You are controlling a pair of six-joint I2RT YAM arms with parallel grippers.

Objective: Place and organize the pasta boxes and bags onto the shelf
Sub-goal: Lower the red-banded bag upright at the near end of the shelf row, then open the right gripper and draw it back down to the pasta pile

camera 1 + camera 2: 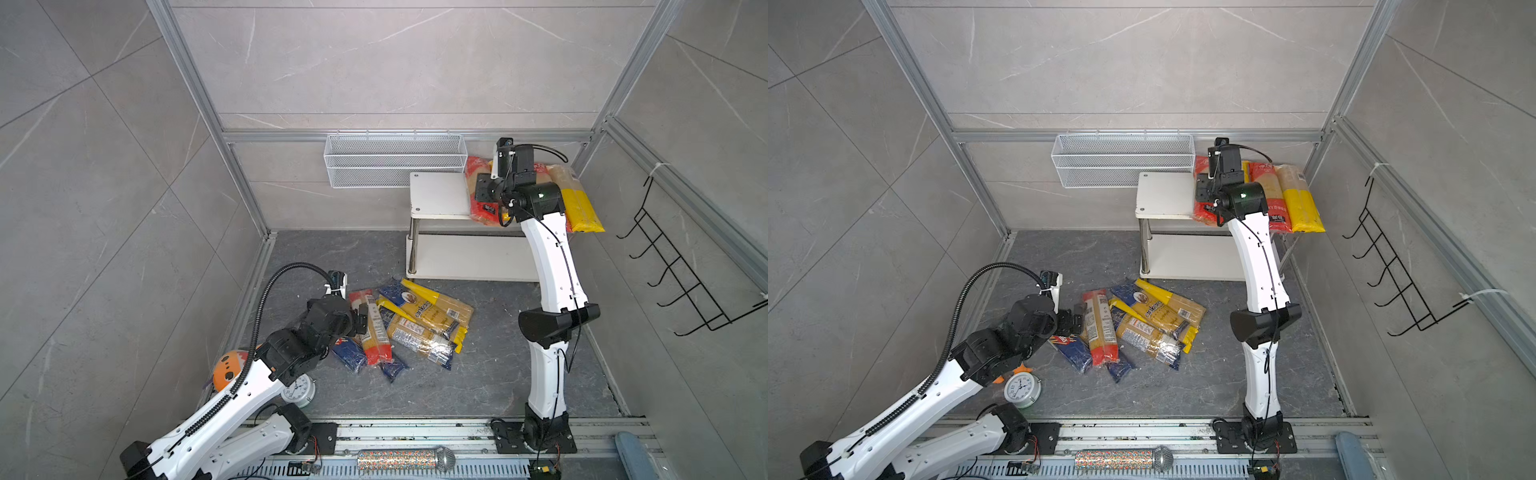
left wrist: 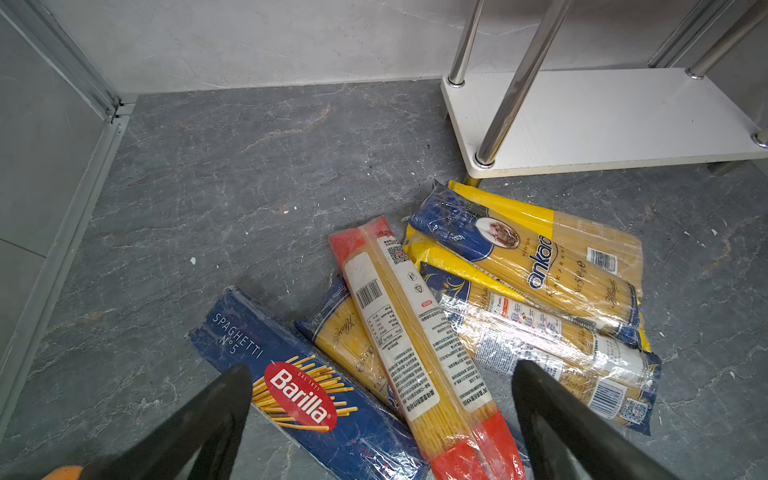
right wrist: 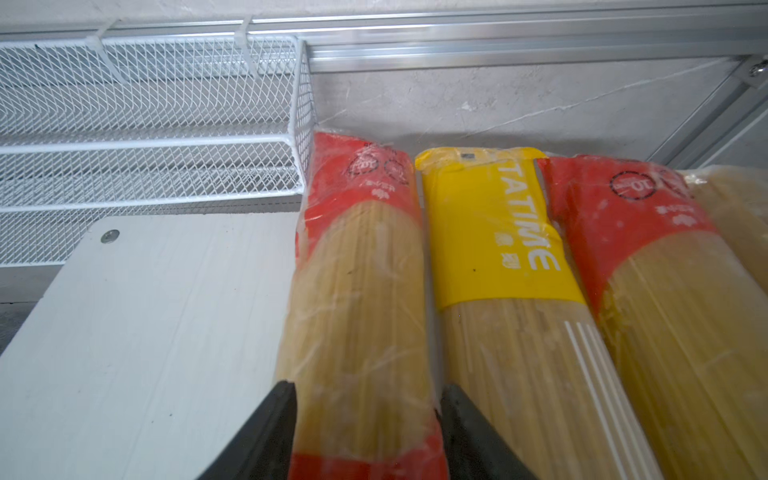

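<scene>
Grey floor (image 1: 478, 386), in a top view: pasta pile (image 1: 409, 324) centre, shelf (image 1: 436, 195) far right. Left wrist: left gripper (image 2: 382, 368) spread over red-ended bag (image 2: 299, 399), axis far-left to near-right. Right wrist: right gripper (image 3: 369, 387) spread astride red-ended pack (image 3: 357, 291), lengthwise near-far, atop shelf.

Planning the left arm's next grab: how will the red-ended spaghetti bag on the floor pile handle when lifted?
The red-ended spaghetti bag is full of straight strands, so it likely stays stiff, yet strands could snap if squeezed hard. Its glossy film looks slippery. It rests on a blue-ended bag, which may shift when it lifts.
</scene>
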